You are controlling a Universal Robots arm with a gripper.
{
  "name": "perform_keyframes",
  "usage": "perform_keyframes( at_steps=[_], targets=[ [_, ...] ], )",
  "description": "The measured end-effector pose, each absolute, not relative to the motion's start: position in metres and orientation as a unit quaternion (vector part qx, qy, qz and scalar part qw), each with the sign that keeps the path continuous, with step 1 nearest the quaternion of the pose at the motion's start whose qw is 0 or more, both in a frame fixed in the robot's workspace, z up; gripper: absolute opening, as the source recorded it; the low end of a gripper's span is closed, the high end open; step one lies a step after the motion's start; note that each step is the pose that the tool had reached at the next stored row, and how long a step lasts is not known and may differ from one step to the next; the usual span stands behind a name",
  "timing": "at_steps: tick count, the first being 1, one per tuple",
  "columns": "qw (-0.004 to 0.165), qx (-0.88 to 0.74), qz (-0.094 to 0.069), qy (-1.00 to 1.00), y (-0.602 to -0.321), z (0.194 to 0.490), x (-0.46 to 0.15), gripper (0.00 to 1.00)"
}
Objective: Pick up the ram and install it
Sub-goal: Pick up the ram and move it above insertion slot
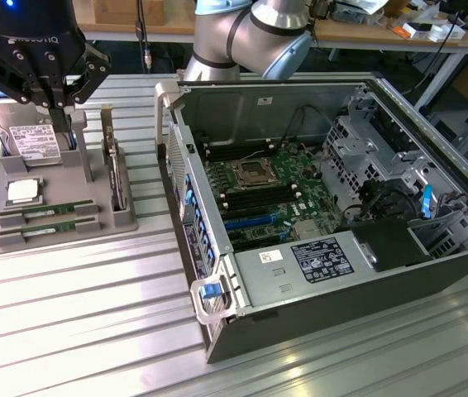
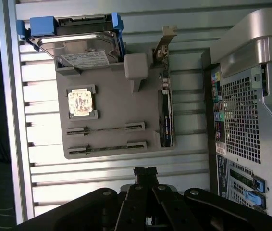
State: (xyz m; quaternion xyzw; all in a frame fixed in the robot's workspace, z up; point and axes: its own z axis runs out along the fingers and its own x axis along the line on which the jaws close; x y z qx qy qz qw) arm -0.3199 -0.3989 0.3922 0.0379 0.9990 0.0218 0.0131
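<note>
Claw [image 1: 60, 112] is fully closed with nothing in it, hanging above the tray [image 1: 62, 184] and touching nothing. Ram [image 1: 48, 212] is untouched: 2 sticks sit in the 2 long slots at the tray end opposite the drive [image 1: 31, 142], just beside the cpu [image 1: 22, 192]. A card [image 1: 117, 178] stands along the tray side nearest the case [image 1: 432, 265].

Risks as I read them:
1) With the fingers shut, a descent would land on a stick's top edge instead of straddling it, and that could chip it or jam it in its slot.
2) The 2 sticks run parallel and close, so a finger going down between them has little room and could catch the wrong stick or a slot end block.
3) The stick is long and thin, and an off-centre pinch would let it tilt, so it would then meet the board [image 1: 300, 194] crooked.
4) The card and the post [image 1: 81, 153] stand taller than the ram, and the claw's wide links could clip either on a low pass across the tray.
5) Off the tray, the memory slots [image 1: 255, 197] sit tight beside the socket [image 1: 250, 174], and pressing a skewed or reversed stick there could damage it or the slot. You can't tell from here whether the latches are open.
</note>
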Motion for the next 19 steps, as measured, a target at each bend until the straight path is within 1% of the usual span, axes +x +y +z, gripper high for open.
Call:
perform_keyframes(
  at_steps=[5, 19],
  targets=[
    [0.013, 0.027, 0.022, 0.999, -0.3989, 0.3922, -0.3199, 0.11],
    [0.010, -0.109, 0.023, 0.994, -0.3989, 0.3922, -0.3199, 0.11]
  ],
)
